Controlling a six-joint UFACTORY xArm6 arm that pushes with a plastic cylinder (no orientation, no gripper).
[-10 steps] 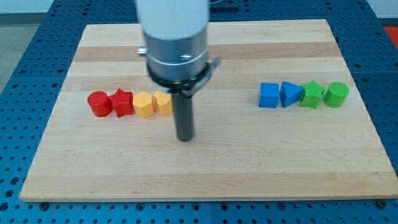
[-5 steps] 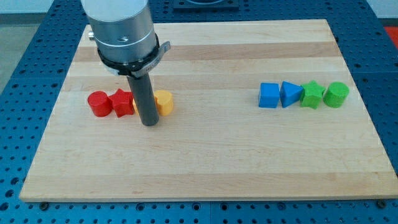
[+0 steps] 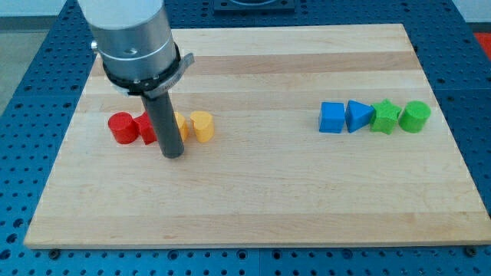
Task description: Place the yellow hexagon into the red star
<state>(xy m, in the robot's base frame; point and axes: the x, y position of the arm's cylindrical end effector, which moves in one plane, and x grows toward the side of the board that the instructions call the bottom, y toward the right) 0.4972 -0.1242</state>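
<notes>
The red star [image 3: 147,127] sits at the board's left, partly hidden behind my rod. The yellow hexagon [image 3: 179,124] is just right of it, only a sliver showing past the rod. My tip [image 3: 173,156] rests on the board just below the star and hexagon, in front of them in this view. A red cylinder [image 3: 120,127] lies left of the star and a yellow heart-like block [image 3: 202,126] right of the hexagon.
At the view's right stand a blue cube [image 3: 332,118], a blue triangle [image 3: 357,116], a green star [image 3: 385,116] and a green cylinder [image 3: 415,116] in a row. The wooden board [image 3: 253,199] lies on a blue perforated table.
My rod has moved left across the view, from right of the yellow blocks to in front of the star and hexagon. The blocks have not visibly shifted.
</notes>
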